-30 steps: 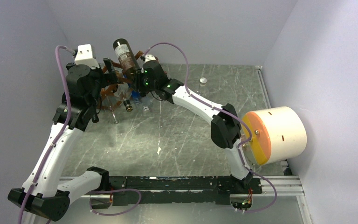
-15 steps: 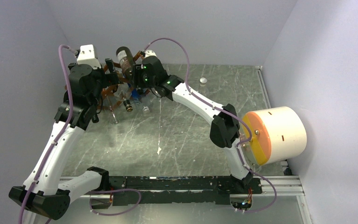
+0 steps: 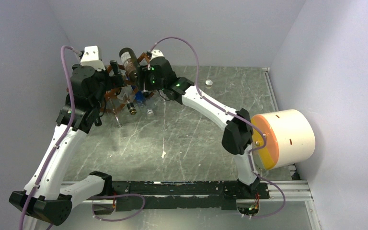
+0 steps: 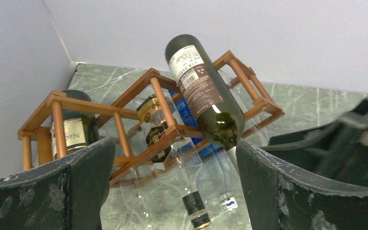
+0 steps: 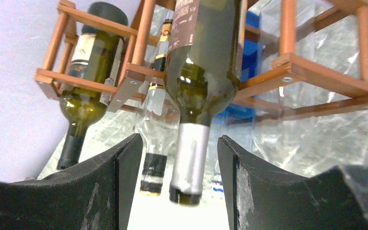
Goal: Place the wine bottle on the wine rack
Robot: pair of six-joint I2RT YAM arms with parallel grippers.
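my right gripper (image 5: 178, 143) stands released around the wine bottle (image 5: 199, 72) neck on the wine rack (image 5: 311, 64), base cut off; left gripper (image 4: 175, 153) spread, empty.

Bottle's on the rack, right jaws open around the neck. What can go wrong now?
1. The wine bottle lies tilted neck-down atop the wine rack; it may slide forward.
2. The right gripper flanks the neck; a crooked retreat could drag it out.

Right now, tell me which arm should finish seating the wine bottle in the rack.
Right. The right pincer straddles the neck of the wine bottle, jaws apart, at the wine rack; the left pincer hangs open, short of it.
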